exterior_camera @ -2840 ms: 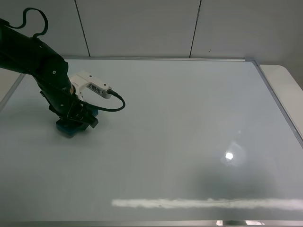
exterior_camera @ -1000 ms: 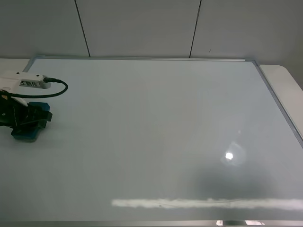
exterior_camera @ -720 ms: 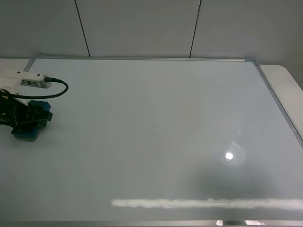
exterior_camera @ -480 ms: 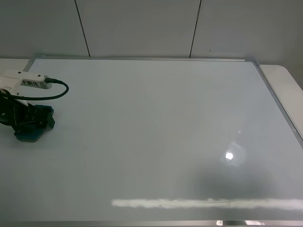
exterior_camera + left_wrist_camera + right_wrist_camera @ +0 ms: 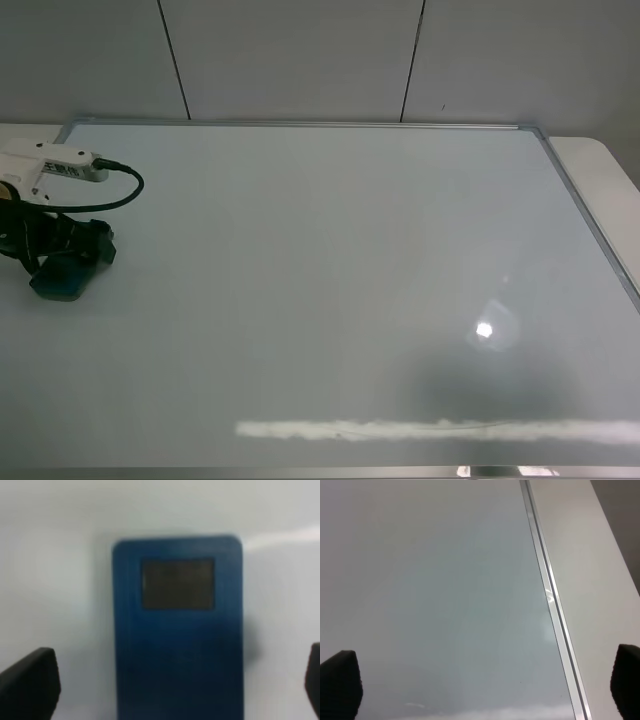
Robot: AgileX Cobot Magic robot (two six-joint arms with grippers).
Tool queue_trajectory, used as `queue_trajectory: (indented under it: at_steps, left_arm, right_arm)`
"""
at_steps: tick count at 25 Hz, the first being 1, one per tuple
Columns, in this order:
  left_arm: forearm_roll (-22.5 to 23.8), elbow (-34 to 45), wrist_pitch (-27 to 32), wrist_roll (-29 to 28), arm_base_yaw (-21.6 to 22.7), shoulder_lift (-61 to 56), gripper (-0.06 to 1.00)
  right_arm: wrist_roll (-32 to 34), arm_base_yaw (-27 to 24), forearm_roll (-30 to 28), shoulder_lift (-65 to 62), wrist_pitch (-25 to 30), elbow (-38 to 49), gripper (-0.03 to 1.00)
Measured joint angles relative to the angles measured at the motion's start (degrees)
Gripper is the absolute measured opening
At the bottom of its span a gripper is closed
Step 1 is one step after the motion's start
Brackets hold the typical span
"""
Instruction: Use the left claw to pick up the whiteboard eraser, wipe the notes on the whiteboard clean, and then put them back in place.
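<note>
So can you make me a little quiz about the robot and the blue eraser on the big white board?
1. True or false: the left claw is squeezing the whiteboard eraser tight.
2. Where does the eraser lie on the whiteboard in the high view? A) by its left edge B) in the middle C) by its right edge
3. Fill in: the dark patch on top of the eraser has a ______ shape.

Key:
1. False. In the left wrist view both fingers stand apart from the eraser, with bare board between.
2. A.
3. Rectangular.
</note>
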Motion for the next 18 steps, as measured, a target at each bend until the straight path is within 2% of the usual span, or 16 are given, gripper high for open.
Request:
queue_trajectory:
  at_steps: [5,10,14,18]
  left_arm:
    - [-0.4,0.0,-0.4,0.1,0.0,-9.1,0.99]
    - [-5.9,0.0,1.6,0.1,0.0,-22.6,0.99]
    - [-11.8,0.0,8.6,0.1,0.0,-34.3,0.99]
    - [-12.9,0.0,18.1,0.1,0.0,-45.5,0.99]
  right_arm:
    - [0.0,0.0,0.0,0.0,0.0,0.0,0.99]
    - [0.0,0.0,0.0,0.0,0.0,0.0,0.99]
    - [0.0,0.0,0.0,0.0,0.0,0.0,0.99]
    - [0.0,0.0,0.0,0.0,0.0,0.0,0.99]
